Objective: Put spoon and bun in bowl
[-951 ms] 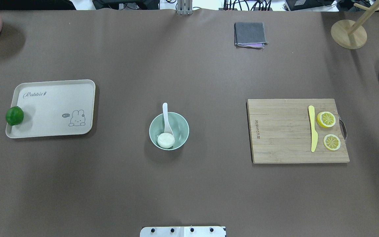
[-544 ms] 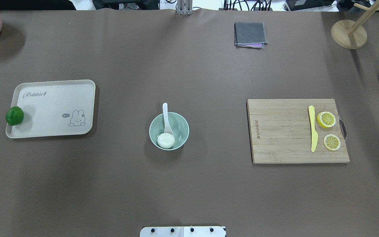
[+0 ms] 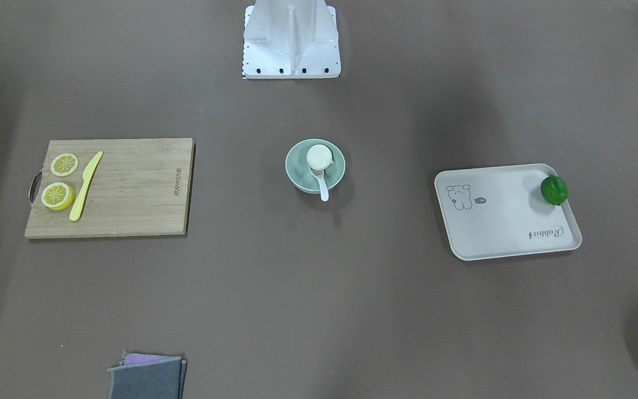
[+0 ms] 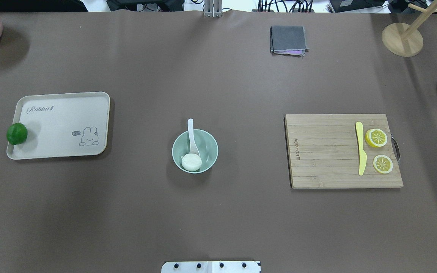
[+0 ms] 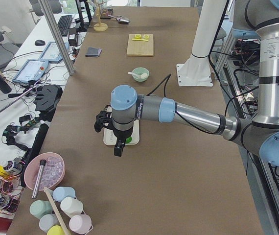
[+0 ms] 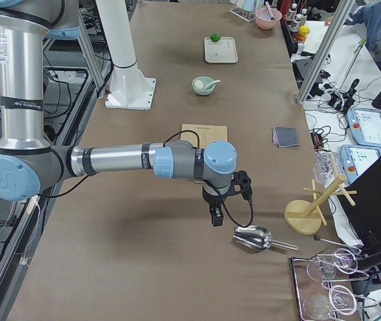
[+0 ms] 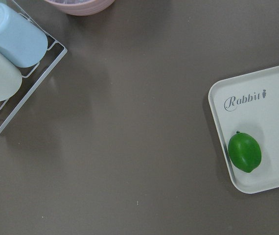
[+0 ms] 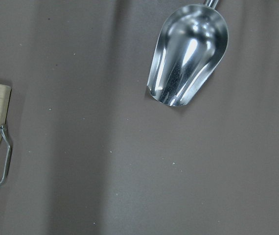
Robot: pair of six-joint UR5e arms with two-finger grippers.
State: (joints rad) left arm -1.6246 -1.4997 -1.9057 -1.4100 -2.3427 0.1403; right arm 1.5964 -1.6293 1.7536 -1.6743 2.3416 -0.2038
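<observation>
The bun (image 4: 191,162) lies inside the bowl (image 4: 211,148), against the wall nearest the robot's base. The spoon (image 4: 190,132) is in the bowl too: its scoop is down beside the bun, and its handle leans on the far rim and juts out past it. The bowl stands in the middle of the tabletop (image 4: 218,220), between the cream tray (image 4: 63,117) on the robot's left and the wooden cutting board (image 4: 324,155) on its right, well apart from both.

Neither hand is near the bowl. The left hand (image 5: 118,149) hangs beyond the tray's outer end, by the green lime (image 7: 244,152) that sits in a corner of the tray. The right hand (image 6: 216,217) hangs beyond the cutting board's handle end, near a metal scoop (image 8: 188,54) lying on the tabletop. Each hand shows in a side view only, so I cannot tell whether its fingers are apart or together.

On the board lie a yellow knife (image 4: 360,148) and two lemon slices (image 4: 376,137), just beside it.
</observation>
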